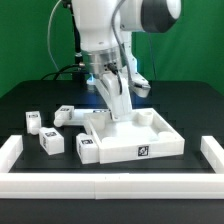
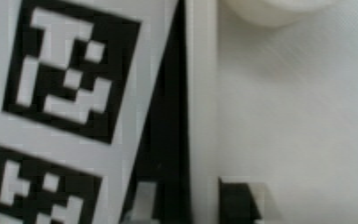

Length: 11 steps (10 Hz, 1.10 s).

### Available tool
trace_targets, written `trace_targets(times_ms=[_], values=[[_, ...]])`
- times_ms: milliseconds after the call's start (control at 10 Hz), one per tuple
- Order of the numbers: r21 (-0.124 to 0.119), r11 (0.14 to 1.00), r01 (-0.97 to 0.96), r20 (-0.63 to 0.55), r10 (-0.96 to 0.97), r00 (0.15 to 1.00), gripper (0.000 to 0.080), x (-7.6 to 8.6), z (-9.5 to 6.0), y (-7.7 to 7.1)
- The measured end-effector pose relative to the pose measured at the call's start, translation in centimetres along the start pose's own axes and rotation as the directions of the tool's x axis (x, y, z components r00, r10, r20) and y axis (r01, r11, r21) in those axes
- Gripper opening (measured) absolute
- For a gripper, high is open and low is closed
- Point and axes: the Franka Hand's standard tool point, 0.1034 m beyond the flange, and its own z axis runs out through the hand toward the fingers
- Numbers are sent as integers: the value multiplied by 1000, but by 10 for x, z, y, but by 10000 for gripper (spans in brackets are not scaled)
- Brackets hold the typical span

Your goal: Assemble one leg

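Note:
My gripper (image 1: pixel 112 88) stands over the far wall of the large white square tray-like part (image 1: pixel 165 143). It is shut on that wall. In the wrist view a white part, not held, fills one side with two black-and-white tags, very close. The tray's white surface (image 2: pixel 291 110) fills the other side, with a dark finger (image 2: pixel 247 200) at the edge. Three loose legs lie to the exterior view's left (image 1: pixel 33 120), (image 1: pixel 50 143), (image 1: pixel 66 113). Another leg (image 1: pixel 88 150) lies against the tray's front left corner.
White border rails frame the black table at the exterior view's left (image 1: pixel 11 152), right (image 1: pixel 212 152) and front (image 1: pixel 110 186). Dark cables and equipment sit behind the arm, in front of the green backdrop.

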Motion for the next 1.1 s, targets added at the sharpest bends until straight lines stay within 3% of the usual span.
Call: trace_targets(times_ms=[100,200,600,800,1100], values=[[37,998,-54,-15,54,998,58,-1,2,-6],[57,994,-91,-28,93,995,58,-6,3,-11],[58,996,-74,-29,75,997,58,-5,3,-11],[59,988,-146,-25,147,989,58,-16,6,-15],[96,976,-194,-27,197,980,58,-43,7,-56]])
